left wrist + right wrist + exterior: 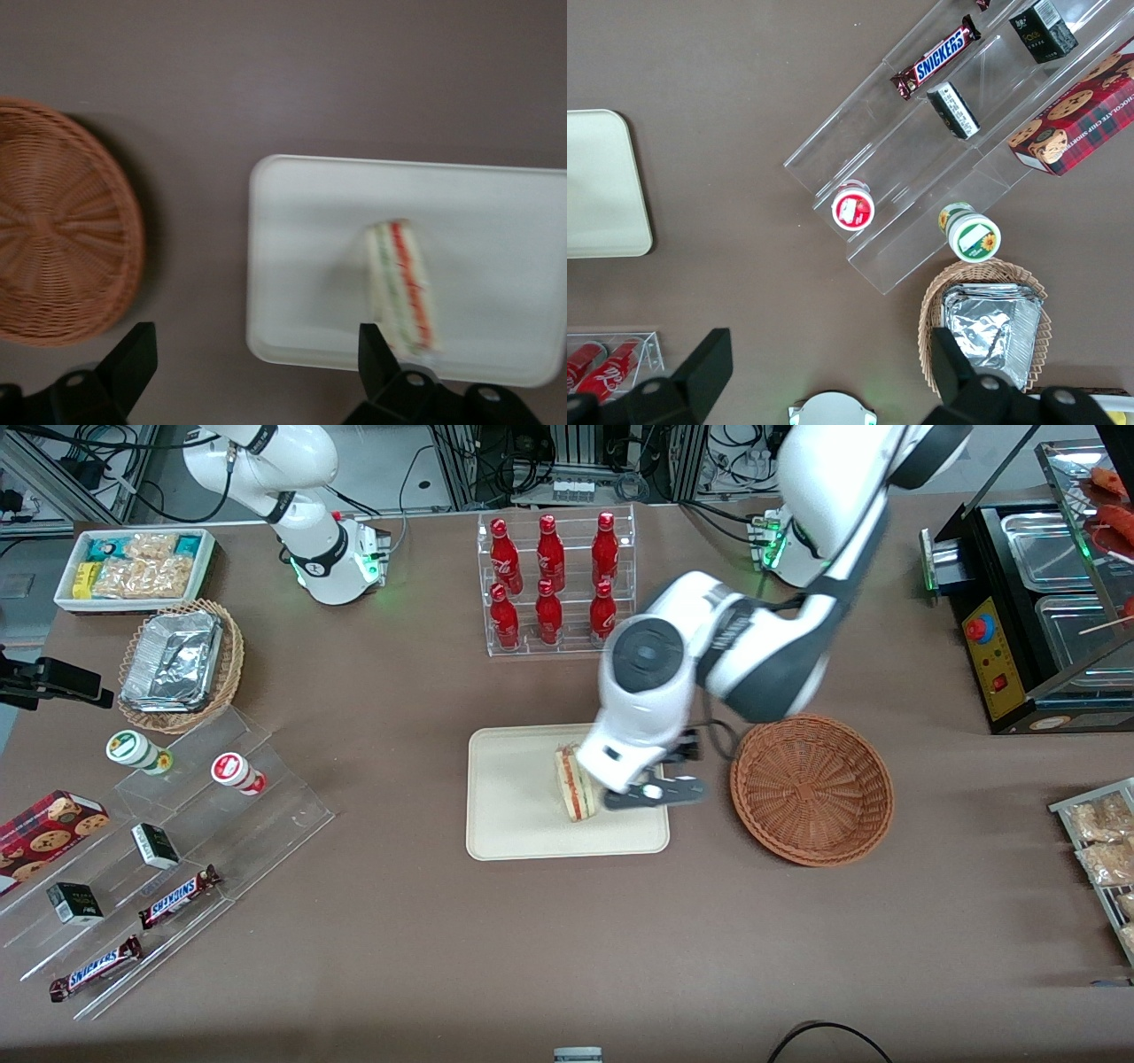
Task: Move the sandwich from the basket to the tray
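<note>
The sandwich [574, 784] [403, 283] rests on the cream tray [514, 806] [301, 248] with its red and green filling stripe facing up. My gripper [657, 790] [255, 341] hovers high above the tray's edge nearest the basket, beside the sandwich. It is open with its fingers [133, 354] wide apart, and nothing is between them. The reddish-brown wicker basket [811, 788] [53, 230] stands beside the tray, toward the working arm's end of the table, and is empty.
A clear rack of red bottles [554, 580] stands farther from the front camera than the tray. Toward the parked arm's end are a stepped acrylic display [177, 841], a tan basket of foil containers [177, 664] and a white snack bin [133, 567]. A black appliance [1036, 602] sits at the working arm's end.
</note>
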